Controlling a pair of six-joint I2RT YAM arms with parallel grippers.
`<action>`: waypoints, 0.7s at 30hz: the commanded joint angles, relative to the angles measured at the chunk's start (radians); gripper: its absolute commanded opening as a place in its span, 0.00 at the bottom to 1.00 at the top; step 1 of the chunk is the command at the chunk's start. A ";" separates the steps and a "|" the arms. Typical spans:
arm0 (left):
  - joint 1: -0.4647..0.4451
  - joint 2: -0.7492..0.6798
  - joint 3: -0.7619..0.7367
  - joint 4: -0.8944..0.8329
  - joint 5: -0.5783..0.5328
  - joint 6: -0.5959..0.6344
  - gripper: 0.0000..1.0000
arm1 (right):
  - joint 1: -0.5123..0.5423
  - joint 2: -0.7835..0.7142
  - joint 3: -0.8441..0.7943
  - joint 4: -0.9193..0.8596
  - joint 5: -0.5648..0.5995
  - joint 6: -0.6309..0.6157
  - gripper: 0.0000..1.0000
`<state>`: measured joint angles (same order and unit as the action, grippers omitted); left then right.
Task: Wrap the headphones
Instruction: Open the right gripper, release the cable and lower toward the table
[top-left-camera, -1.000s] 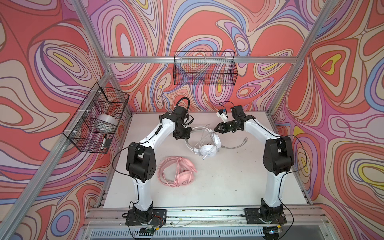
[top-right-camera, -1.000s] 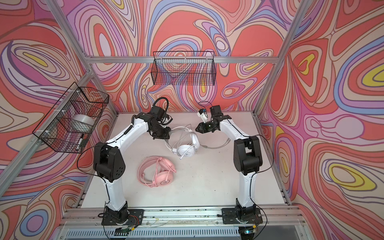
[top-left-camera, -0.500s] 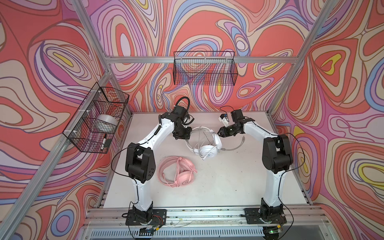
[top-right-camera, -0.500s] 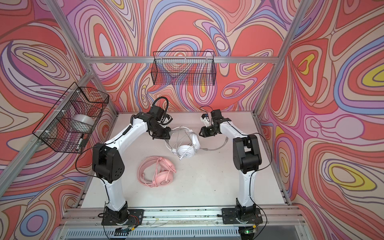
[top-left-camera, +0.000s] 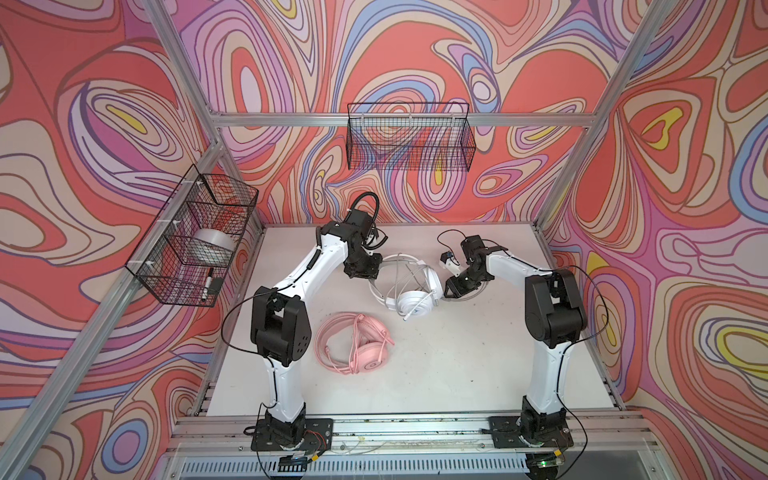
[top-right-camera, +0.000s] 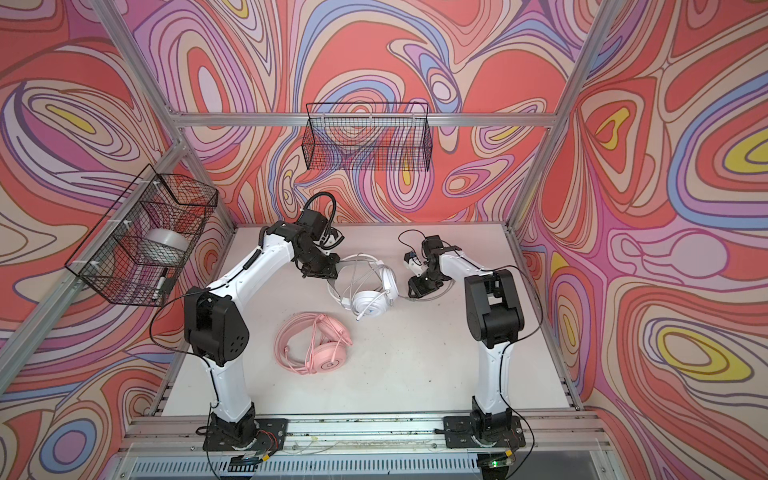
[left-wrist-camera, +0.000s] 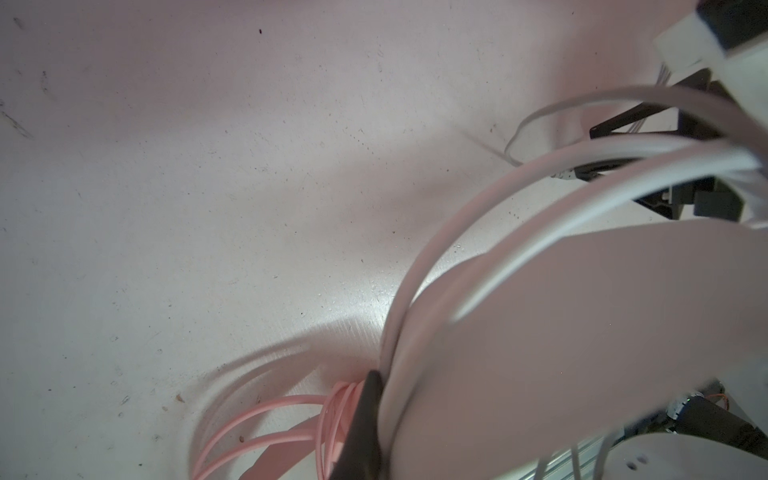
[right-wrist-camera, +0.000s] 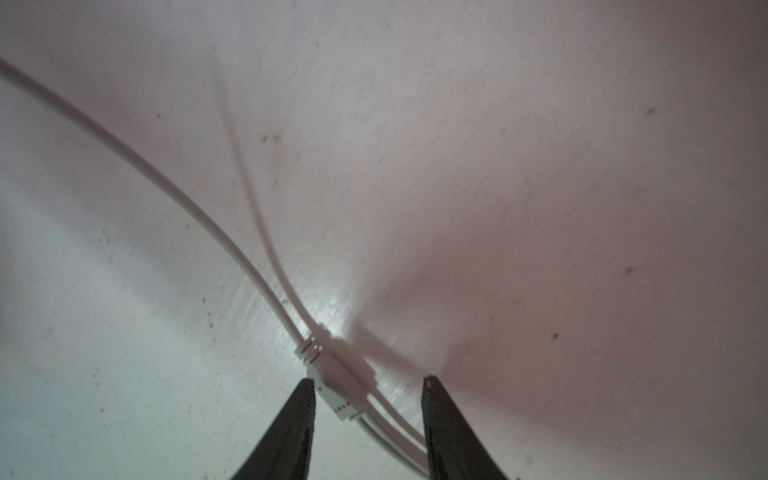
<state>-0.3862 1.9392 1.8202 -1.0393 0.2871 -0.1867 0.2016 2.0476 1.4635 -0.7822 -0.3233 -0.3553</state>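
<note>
Around white headset (top-left-camera: 415, 305), on desk (top-left-camera: 457, 374): left gripper (top-left-camera: 365, 274) clamped on its headband (top-left-camera: 399, 258); right gripper (right-wrist-camera: 369, 380) jaws apart astride its cable (right-wrist-camera: 166, 183); one pink headset (top-left-camera: 372, 359) nearby. Two headsets.

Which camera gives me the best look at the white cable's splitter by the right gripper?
Right wrist view: the splitter sits close-up between the open jaws of the right gripper. Both top views show only the thin white cable beside that gripper; the left wrist view shows just blurred loops of it.
</note>
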 joint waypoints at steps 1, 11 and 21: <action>0.004 0.006 0.041 -0.039 0.026 0.004 0.00 | -0.004 -0.046 -0.020 -0.032 0.025 -0.108 0.48; 0.003 0.017 0.048 -0.044 0.031 -0.002 0.00 | 0.015 0.005 -0.004 -0.062 0.125 -0.204 0.55; 0.003 0.018 0.066 -0.048 0.023 -0.014 0.00 | 0.054 0.023 -0.033 -0.143 0.254 -0.249 0.35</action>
<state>-0.3862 1.9507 1.8442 -1.0672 0.2829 -0.1902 0.2512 2.0457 1.4582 -0.8642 -0.1299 -0.5842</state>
